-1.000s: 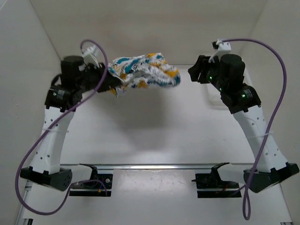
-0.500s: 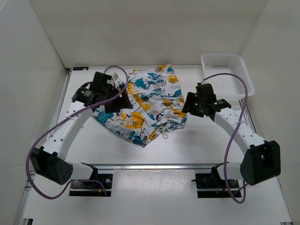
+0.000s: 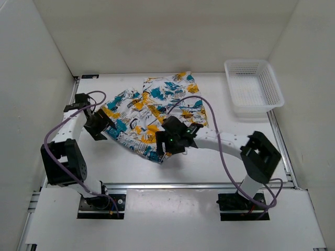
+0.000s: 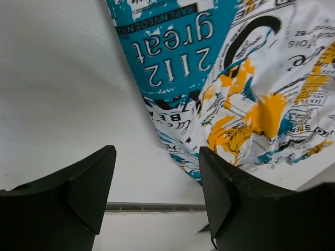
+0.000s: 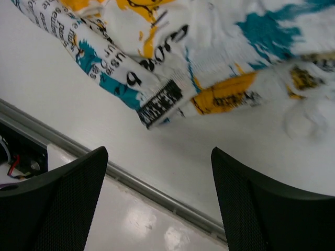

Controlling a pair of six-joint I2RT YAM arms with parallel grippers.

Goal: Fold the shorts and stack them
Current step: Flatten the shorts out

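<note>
Table (image 3: 125,168): white, walled on the left, right and far sides, with a metal rail (image 3: 172,184) along the near edge.

Shorts (image 3: 152,107): spread flat on the table, left of centre. They run from close to the far wall down to a corner that points at the rail. Fabric is wrinkled, not folded.

Readable print, left wrist view: big teal patch (image 4: 172,42) with "great" and "2112", upside down from here. The smaller lines around it are too fine to read. Right wrist view: the near corner (image 5: 157,102) shows a lone "b" and a black block of tiny lettering. It's blurred and I can't read it.

Basket (image 3: 247,62): white mesh, far right corner, well apart from the shorts.

Left gripper (image 3: 99,125): at the left hem of the shorts, arm tucked along the left wall. Its own camera (image 4: 157,157) shows the jaws apart with nothing between them, bare table under the gap, and the hem just beside the right finger.

Right gripper (image 3: 168,145): reaches across to the near corner of the shorts. Its own camera (image 5: 159,157) shows the jaws wide apart with nothing held. The corner lies just beyond the tips.

Room: a wide bare strip between the near edge of the shorts and the rail, and open table from the right hem to the basket. The left side is tight, only a narrow gap between hem and wall.
</note>
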